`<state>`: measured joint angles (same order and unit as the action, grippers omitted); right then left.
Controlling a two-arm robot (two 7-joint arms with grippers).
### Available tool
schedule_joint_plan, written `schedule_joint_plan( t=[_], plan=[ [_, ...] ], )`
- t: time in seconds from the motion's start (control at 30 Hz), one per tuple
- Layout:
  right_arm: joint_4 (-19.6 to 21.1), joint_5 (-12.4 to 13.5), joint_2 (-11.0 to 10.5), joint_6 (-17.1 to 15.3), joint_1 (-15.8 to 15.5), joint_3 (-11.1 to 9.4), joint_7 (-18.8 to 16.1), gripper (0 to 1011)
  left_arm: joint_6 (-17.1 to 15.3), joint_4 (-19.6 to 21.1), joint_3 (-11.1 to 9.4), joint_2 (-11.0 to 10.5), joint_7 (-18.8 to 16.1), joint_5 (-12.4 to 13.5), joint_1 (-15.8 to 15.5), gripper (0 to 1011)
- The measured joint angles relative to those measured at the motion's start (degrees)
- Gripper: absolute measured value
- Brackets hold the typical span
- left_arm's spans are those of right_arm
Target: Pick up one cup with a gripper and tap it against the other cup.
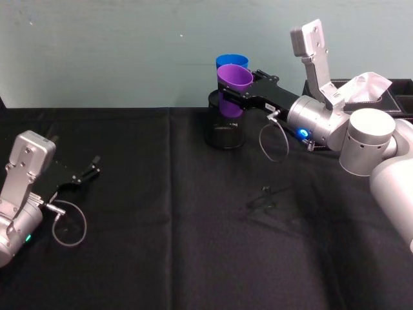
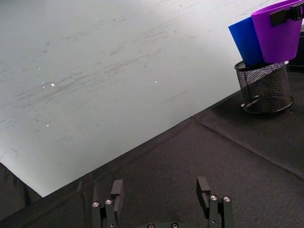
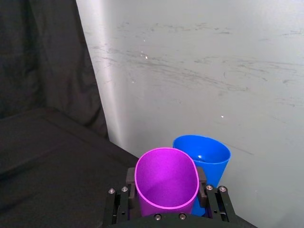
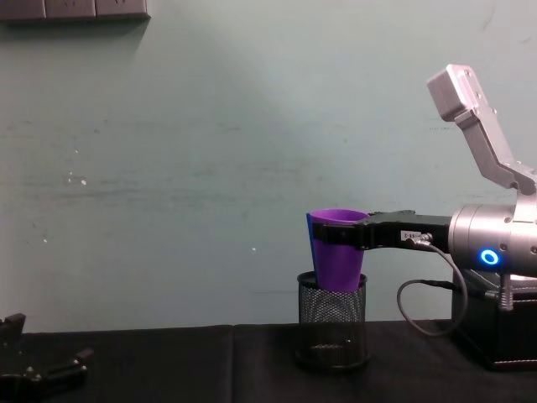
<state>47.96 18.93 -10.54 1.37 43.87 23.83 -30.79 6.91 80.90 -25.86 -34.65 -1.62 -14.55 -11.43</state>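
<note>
A hard tap from the right gripper [image 1: 237,95], clamped on the purple cup [image 1: 233,76] just beside the blue cup [image 1: 231,61], could topple the mesh holder [image 1: 224,132] the blue cup stands on; the left gripper [image 1: 90,171] idles wide, low over the desk [image 1: 161,258]

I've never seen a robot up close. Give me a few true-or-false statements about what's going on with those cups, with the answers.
1. The right gripper is shut on the purple cup. True.
2. The blue cup lies on its side on the table. False: it stands upright, its base on the black mesh holder.
3. The left gripper holds the blue cup. False: it is open and empty, low at the table's left.
4. The purple cup is close beside the blue cup. True.
</note>
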Motion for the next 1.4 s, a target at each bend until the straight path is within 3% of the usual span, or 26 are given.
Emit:
schedule_joint_plan(
  t=[1.4],
  plan=[
    [0.0, 0.0, 0.0, 0.0, 0.0, 0.0, 0.0, 722, 0.0, 0.0, 0.0, 0.0, 0.0, 0.0, 0.0, 1000]
  ],
)
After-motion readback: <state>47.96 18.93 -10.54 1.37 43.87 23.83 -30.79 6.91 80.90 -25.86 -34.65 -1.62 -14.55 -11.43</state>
